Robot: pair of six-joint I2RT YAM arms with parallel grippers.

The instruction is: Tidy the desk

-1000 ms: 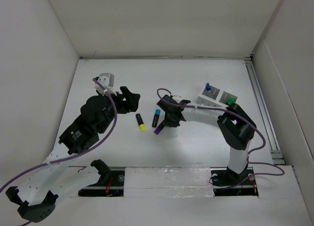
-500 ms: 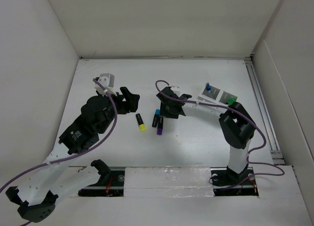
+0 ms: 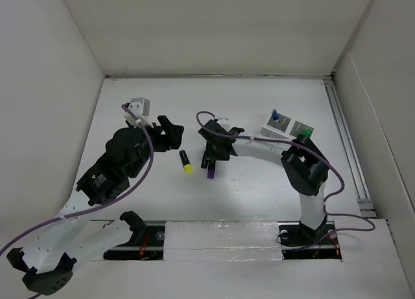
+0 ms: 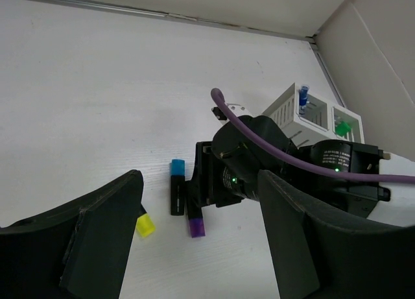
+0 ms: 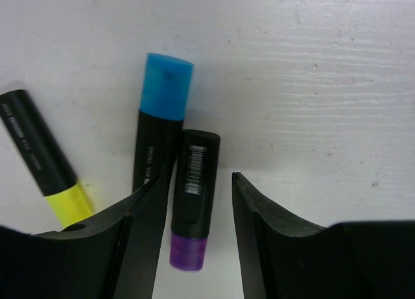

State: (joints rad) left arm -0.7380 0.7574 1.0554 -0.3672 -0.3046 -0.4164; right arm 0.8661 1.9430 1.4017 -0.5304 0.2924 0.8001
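holder [image 4: 285, 111]: two markers [image 3: 275, 115] stowed | desk [image 3: 259, 195]: three markers loose | right gripper [image 5: 198, 179] spread astride purple marker [image 5: 193, 208] | left gripper [image 3: 174, 131] spread, empty

The desk [image 3: 246, 98] is a broad, flat, matte-white top, boxed in by white panel walls behind and on both sides. Near its middle a yellow marker [image 3: 186, 163], a blue marker [image 5: 162, 117] and a purple marker [image 5: 193, 195] lie loose. A small white holder [image 3: 283, 131] stands toward the far right.
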